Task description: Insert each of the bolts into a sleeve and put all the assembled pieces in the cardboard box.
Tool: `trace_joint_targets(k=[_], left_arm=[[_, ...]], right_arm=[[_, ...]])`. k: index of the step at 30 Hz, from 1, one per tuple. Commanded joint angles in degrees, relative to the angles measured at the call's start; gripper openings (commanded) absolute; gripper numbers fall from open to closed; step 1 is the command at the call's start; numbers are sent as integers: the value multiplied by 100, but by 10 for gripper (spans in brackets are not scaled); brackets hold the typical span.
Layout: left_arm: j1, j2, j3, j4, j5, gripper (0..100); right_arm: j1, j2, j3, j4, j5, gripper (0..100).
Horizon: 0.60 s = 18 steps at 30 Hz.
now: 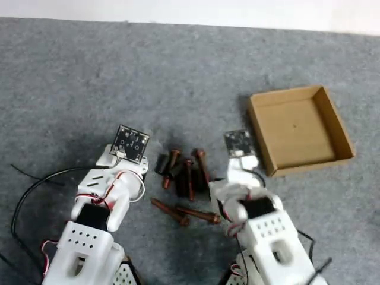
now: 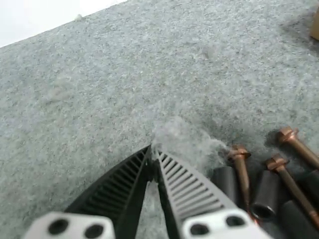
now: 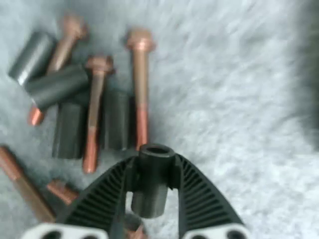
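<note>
1. While the right gripper (image 3: 155,163) is squeezing a dark sleeve (image 3: 151,186) upright between its jaws, it's hovering right by the pile of bolts (image 3: 139,84) & loose sleeves (image 3: 60,84).
2. Left gripper (image 2: 151,152) is sitting w/ jaws pressed together, bolts lying just beside it.
3. Cardboard box (image 1: 297,133) is lying apart from the pile, on the right arm's side.

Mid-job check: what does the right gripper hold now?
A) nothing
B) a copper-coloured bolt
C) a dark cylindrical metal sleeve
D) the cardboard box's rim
C: in the right wrist view the right gripper is closed around a dark cylindrical metal sleeve.
</note>
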Motion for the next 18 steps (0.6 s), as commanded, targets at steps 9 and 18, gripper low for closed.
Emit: trace_joint_targets(k=[9,18], left_arm=[[382,2431,-1059,-396,0,7],[1174,3213,-1420,-791,123,7]], right_arm=[[171,-3609,1411,-66,431,5],[171,-3996,1640,-66,501,5]])
